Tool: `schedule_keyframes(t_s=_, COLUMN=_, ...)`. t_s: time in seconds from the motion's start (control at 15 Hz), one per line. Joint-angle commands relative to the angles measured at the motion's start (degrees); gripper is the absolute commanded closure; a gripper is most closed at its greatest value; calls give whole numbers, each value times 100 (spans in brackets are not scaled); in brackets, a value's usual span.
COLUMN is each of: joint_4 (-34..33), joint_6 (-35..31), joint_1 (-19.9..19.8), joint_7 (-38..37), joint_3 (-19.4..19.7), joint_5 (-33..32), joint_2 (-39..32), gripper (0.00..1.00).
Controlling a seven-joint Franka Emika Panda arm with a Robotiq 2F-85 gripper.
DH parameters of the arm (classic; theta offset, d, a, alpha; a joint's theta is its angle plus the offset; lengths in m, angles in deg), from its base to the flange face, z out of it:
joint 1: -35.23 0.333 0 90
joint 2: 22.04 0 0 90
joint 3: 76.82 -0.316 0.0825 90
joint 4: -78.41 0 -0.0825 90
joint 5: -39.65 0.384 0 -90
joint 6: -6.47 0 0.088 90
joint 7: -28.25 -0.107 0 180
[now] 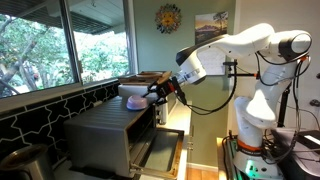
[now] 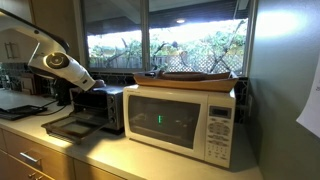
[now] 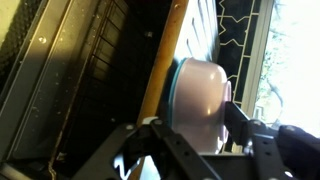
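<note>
A large window (image 1: 50,45) is seen in the upper left of an exterior view, and a white robot arm (image 1: 250,45) is stretched from the right side of the frame towards the centre. In an exterior view the same arm (image 2: 55,60) is found in the upper left corner.

A white microwave (image 2: 175,120) is placed in the centre of an exterior view, on a light counter (image 2: 110,150). A flat wooden tray (image 2: 195,80) is laid on top of it. Just beside the microwave, to its left, a dark toaster oven (image 2: 100,105) is seen, and its door (image 2: 70,127) is folded down and open. In an exterior view the toaster oven (image 1: 110,130) is shown in the lower centre-left, and its open door (image 1: 160,150) is lowered towards the bottom of the frame.

A pale pink bowl (image 1: 132,96) is set on the top of the toaster oven, left of the centre of the frame. In the wrist view the bowl (image 3: 200,95) is shown in the middle right, turned sideways by the camera, and a teal rim is visible on it.

The gripper (image 1: 160,88) is held just to the right of the bowl. In the wrist view the gripper (image 3: 190,118) is seen at the bottom of the frame: its fingers are partly closed and the bowl is found between them. Whether the bowl is touched by the fingers cannot be told.
</note>
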Motion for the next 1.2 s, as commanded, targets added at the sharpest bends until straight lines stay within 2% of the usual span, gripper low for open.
schedule_keyframes(t_s=0.0, joint_4=101, joint_6=72, joint_1=-42, joint_7=682, joint_3=145, joint_5=760, joint_2=396, gripper=67)
schedule_keyframes(t_s=0.13, joint_4=148, joint_6=182, joint_1=-67, joint_7=905, joint_3=222, joint_5=944, joint_2=515, gripper=67)
schedule_keyframes(t_s=0.53, joint_4=647, joint_6=1249, joint_1=63, joint_7=713, joint_3=625, joint_5=-111, joint_2=969, gripper=67)
schedule_keyframes(t_s=0.6, joint_4=743, joint_6=1799, joint_1=-507, joint_7=493, joint_3=250, joint_5=-386, joint_2=1021, gripper=67)
schedule_keyframes(t_s=0.87, joint_4=925, joint_6=3113, joint_1=-867, joint_7=376, joint_3=291, joint_5=-1437, joint_2=1195, gripper=67)
schedule_keyframes(t_s=1.13, joint_4=897, joint_6=4109, joint_1=-1192, joint_7=391, joint_3=352, joint_5=-2105, joint_2=1261, gripper=67)
